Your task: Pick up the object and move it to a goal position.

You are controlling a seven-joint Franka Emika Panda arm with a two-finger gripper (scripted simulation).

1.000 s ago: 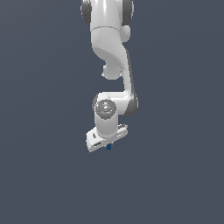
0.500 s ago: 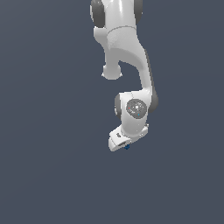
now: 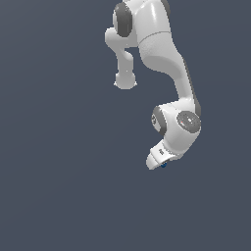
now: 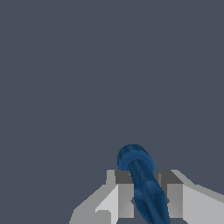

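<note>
The object [image 4: 142,183] is a dark blue rounded piece with a thicker round end, clamped between the two grey fingers [image 4: 122,194] in the wrist view. In the exterior view it shows only as a tiny blue spot [image 3: 163,165] under the white hand. My gripper [image 3: 162,164] hangs below the bent white arm, right of centre in the exterior view, and is shut on the object. In the wrist view my gripper [image 4: 144,197] holds it with the round end sticking out past the fingertips.
Everything around the arm is a plain dark grey-blue ground [image 3: 59,171] with no other object, edge or marker visible.
The arm has swung toward the exterior view's right over the last second, carrying the blue object with it. The gripper has stayed shut on it.
</note>
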